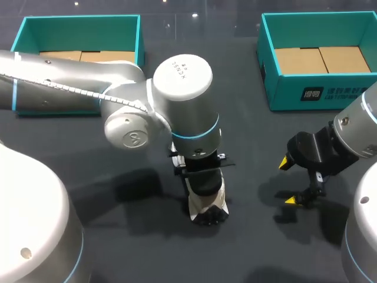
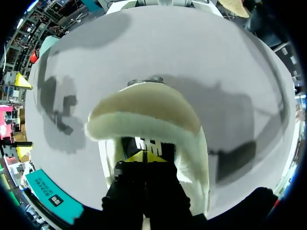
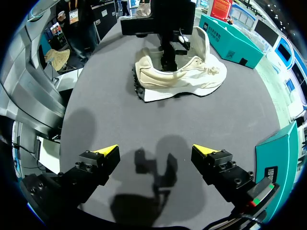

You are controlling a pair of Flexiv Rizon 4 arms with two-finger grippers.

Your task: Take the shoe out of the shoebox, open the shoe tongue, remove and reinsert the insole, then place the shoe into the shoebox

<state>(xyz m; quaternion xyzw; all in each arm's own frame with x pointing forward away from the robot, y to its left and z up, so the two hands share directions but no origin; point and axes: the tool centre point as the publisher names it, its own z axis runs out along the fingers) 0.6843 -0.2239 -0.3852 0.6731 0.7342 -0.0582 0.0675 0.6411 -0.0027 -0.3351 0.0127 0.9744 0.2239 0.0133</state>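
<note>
Now the shoe (image 1: 207,203) stands mid-table, left jaws sunk in its opening, grip I cannot tell; right jaws hang wide and empty to its right. Probably light, with a soft upper: best held by the stiffer heel.

My left arm (image 1: 118,88) comes in from 9 o'clock, wrist stacked straight over shoe (image 1: 207,205), so top approach blocked. Left gripper (image 2: 144,155) down inside shoe opening, collar walls close round it. Table (image 1: 253,135) bare between shoe and my right gripper (image 1: 288,181) at 3 o'clock, which is spread wide with nothing between. Left shoebox (image 1: 76,26) at 11 o'clock, right shoebox (image 1: 288,91) at 1 o'clock, both open-topped, well apart from shoe.
</note>
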